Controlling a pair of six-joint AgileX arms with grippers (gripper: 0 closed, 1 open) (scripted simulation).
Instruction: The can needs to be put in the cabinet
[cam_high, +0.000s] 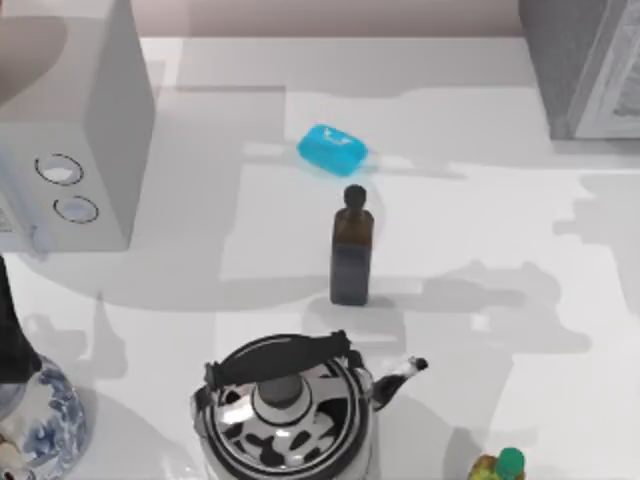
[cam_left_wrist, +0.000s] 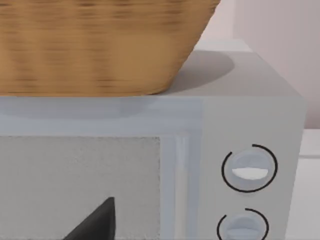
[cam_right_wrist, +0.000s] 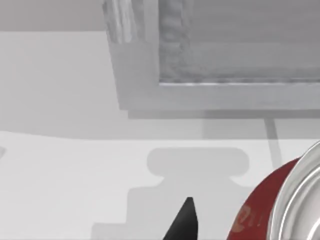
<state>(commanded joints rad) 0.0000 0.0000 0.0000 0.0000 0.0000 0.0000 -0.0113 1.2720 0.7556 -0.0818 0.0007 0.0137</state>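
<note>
At the far left of the white counter (cam_high: 460, 300) stands a light grey box (cam_high: 75, 140) with 2 round dials (cam_high: 68, 190) on its front; the left wrist view faces that front at close range, with a woven basket (cam_left_wrist: 100, 45) resting on the box's top. A dark fingertip (cam_left_wrist: 97, 222) of the left tool shows against the box's front panel, and whether that tool is apart or together I cannot tell. At the near left edge sits a blue and white vase (cam_high: 45, 420). Near the middle front is a black and white patterned kettle (cam_high: 290, 410) with a dark handle. Beyond it a dark brown bottle (cam_high: 351, 250) stands upright, and farther still lies a bright blue soap-like block (cam_high: 333, 150). A tiny yellow bottle with a green cap (cam_high: 500, 467) is at the near right. The cabinet (cam_high: 585, 65) stands at the far right corner. In the right wrist view the can (cam_right_wrist: 270, 205), red with a silver rim, sits close beside a dark fingertip (cam_right_wrist: 185, 220) of the right tool, the cabinet's base beyond; whether that tool is clamped on it I cannot tell.
</note>
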